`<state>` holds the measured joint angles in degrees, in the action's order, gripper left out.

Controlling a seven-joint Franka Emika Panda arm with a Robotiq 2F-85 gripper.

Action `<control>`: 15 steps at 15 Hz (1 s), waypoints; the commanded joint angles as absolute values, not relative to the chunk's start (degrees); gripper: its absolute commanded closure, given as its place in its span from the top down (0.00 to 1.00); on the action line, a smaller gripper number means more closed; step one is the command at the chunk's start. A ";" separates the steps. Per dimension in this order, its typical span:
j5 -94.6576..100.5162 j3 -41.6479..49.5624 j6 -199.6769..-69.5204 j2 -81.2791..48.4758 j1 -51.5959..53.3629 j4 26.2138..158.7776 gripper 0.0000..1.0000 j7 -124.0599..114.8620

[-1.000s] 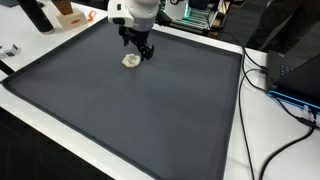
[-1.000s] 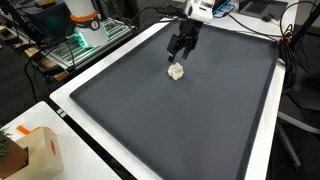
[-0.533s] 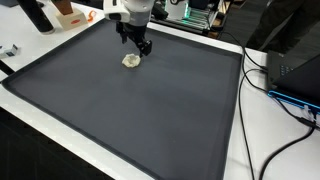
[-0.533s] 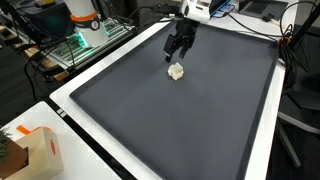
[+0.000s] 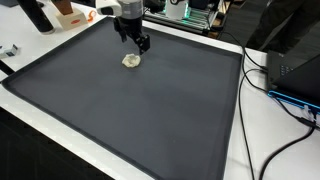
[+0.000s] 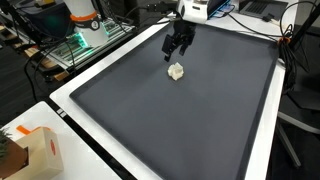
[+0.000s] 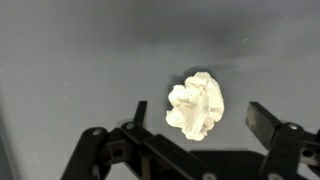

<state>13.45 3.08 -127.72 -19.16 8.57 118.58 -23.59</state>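
Wrist view first: the wad [image 7: 197, 105], a crumpled white lump, lies on the dark table [image 7: 70, 50], and the pincer [image 7: 200, 116] is spread wide around that spot with nothing in its grip. In both exterior views the pincer [image 5: 141, 43] [image 6: 177, 50] hangs well above the wad [image 5: 131, 61] [image 6: 176, 71], apart from it, no contact to be seen. The wad sits alone near one end of the table [image 5: 150, 120], close to the robot's base. By the look of it, nothing is gripped and nothing lifted; the wad rests loose on the table. As for writing: none legible anywhere. The box [image 6: 35, 150] at the table's corner shows an orange patch but no readable label, and the cables [image 5: 262, 70] carry no markings.
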 commanded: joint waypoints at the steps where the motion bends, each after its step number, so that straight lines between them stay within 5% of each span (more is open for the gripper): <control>1: 8.84 1.69 -127.95 -17.29 6.21 119.59 1.00 -19.48; 15: 3.40 1.58 -125.03 -15.10 4.17 116.07 1.00 -16.04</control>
